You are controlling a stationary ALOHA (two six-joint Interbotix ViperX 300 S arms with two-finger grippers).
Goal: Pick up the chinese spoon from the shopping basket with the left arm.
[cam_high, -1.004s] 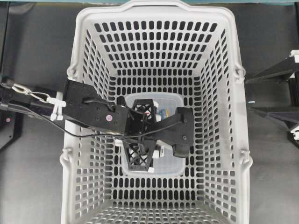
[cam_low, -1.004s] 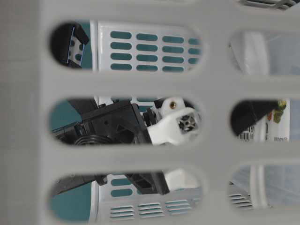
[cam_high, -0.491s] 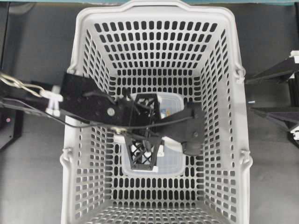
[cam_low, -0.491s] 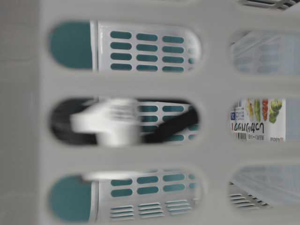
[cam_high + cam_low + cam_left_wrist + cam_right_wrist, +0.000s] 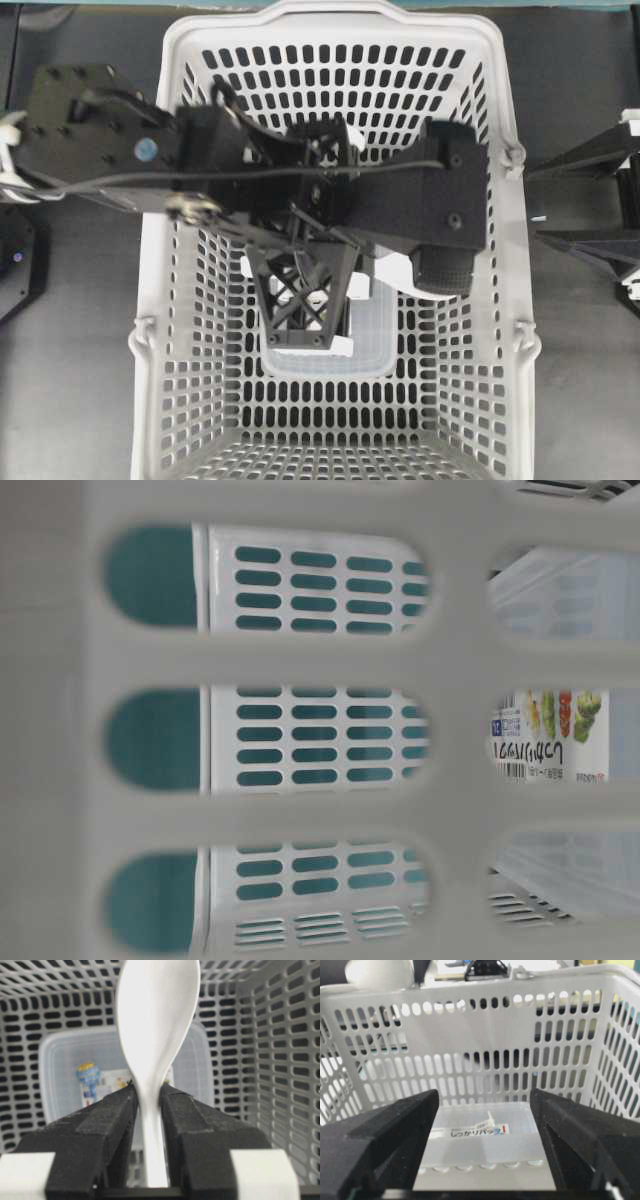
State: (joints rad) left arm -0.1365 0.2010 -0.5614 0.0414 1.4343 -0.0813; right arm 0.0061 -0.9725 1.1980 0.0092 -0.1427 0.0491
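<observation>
Jaws of the left gripper (image 5: 149, 1110) are closed on the spoon (image 5: 156, 1025), pinching its handle between the two black pads (image 5: 107, 1125). The spoon's bowl stands beyond the pad tips, underside toward the left wrist camera, and the handle runs back between the pads toward the gripper body. The spoon touches nothing but the pads and hangs clear above the basket (image 5: 280, 1060) floor.

Directly beneath the spoon, a clear container (image 5: 65, 1070) with a colourful label lies flat on the basket floor, near the middle. In the overhead view the left arm (image 5: 110, 150), marked by a blue dot, reaches from the left edge across the basket (image 5: 520, 250) rim, with its lattice fingers (image 5: 300, 300) over the container (image 5: 375, 330). The spoon itself can only partly be made out in that view.

Jaws of the right gripper (image 5: 485, 1135) stand wide open, with nothing between the black fingers (image 5: 380, 1135). The right wrist view looks through the gap onto the container (image 5: 485, 1140) and the slotted far wall of the basket (image 5: 470, 1035).

The table-level view looks through the slots of the near basket (image 5: 300, 660) wall; only the far wall and the container's label (image 5: 550, 735) appear behind it. The basket sits on a dark surface (image 5: 80, 380).
</observation>
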